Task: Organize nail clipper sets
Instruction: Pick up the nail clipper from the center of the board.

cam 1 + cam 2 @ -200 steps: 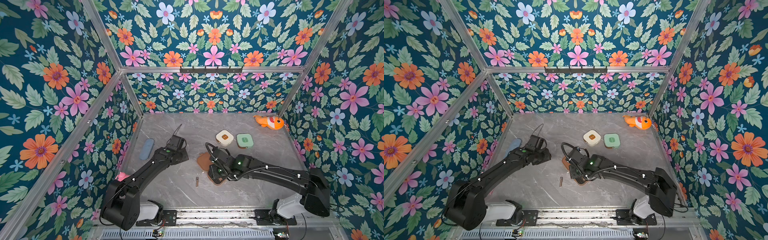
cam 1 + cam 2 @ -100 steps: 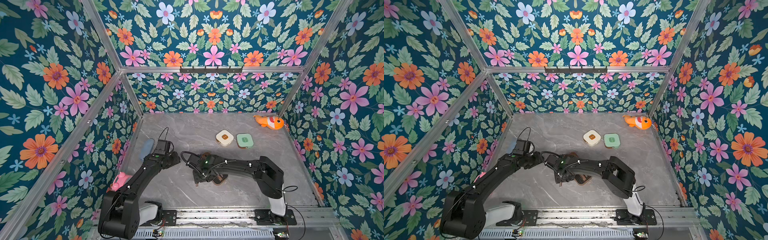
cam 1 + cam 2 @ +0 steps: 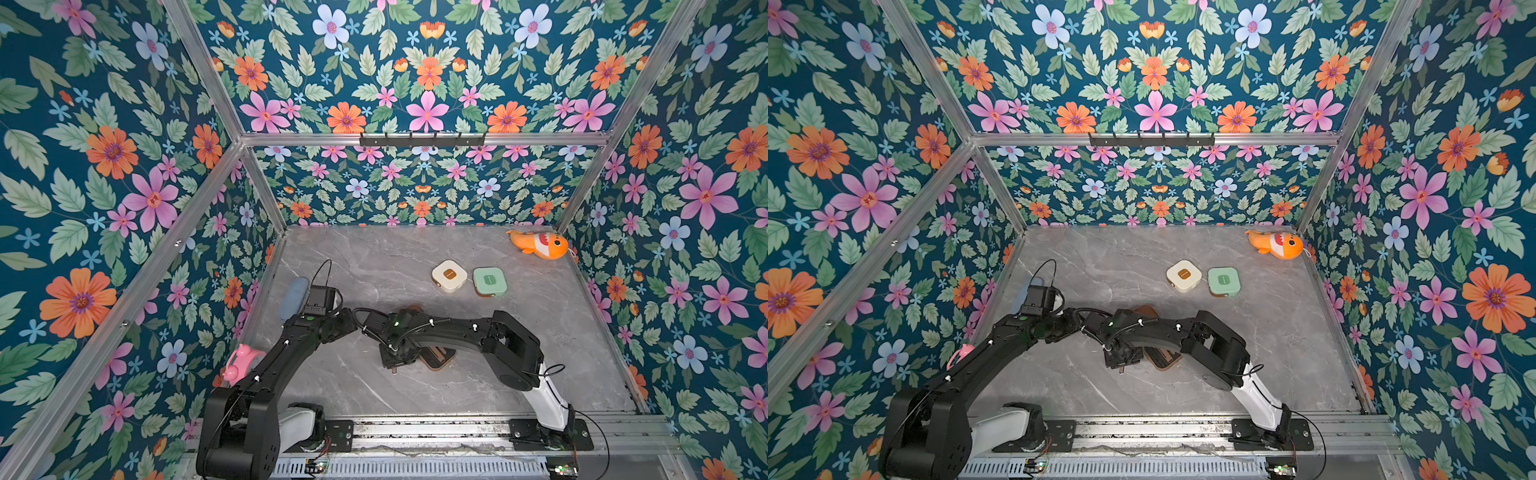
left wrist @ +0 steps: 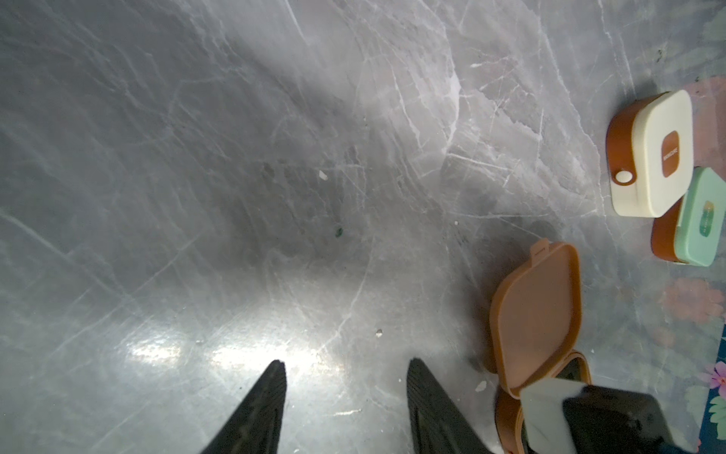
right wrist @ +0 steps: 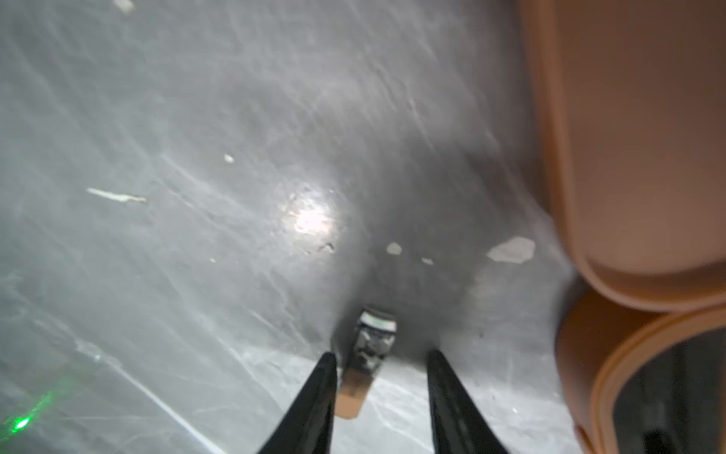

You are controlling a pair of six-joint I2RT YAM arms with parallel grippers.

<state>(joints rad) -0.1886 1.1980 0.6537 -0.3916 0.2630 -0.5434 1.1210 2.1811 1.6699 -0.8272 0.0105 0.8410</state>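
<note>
Nail clipper (image 5: 371,342) lies between the parted fingers of the right claw (image 5: 380,353), unclamped; left claw (image 4: 345,361) gapes empty.

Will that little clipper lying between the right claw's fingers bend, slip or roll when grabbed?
The clipper looks partly metal and rigid, so it probably won't bend. It lies flat and low on the smooth table, so it should not roll, but may skid or slip from the right gripper if pinched off-centre.

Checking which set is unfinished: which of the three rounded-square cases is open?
The brown case, its lid swung open; the cream case and mint green case farther back are both shut.
</note>
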